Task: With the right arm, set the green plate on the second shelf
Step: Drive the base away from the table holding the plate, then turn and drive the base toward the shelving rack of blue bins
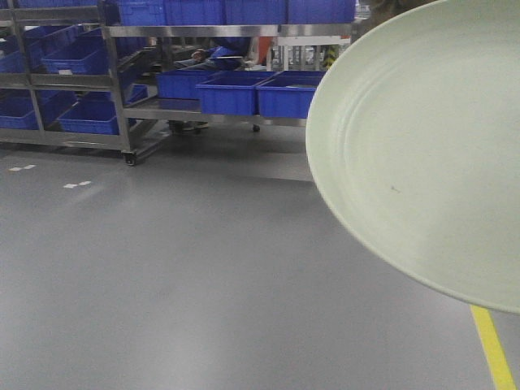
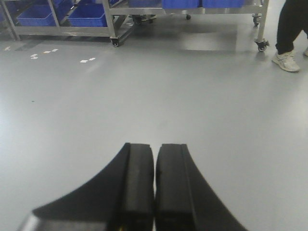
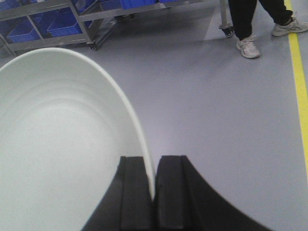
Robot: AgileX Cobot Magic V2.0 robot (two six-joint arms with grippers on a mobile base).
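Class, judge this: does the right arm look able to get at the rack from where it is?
Probably not. The right gripper is shut on the plate, but the rack stands well off across the floor, seemingly too far without driving closer.

A smooth grey floor (image 1: 203,284) carries wheeled steel shelving racks (image 1: 195,31) along its far side, their shelves loaded with blue plastic bins (image 1: 230,93). Small white tape marks (image 1: 77,184) lie near the racks. A yellow line (image 1: 494,349) runs along the right. A person's pale sneaker (image 2: 286,61) stands beside one caster (image 2: 262,45).

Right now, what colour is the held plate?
The green plate is pale mint, clearest in the front-facing view.
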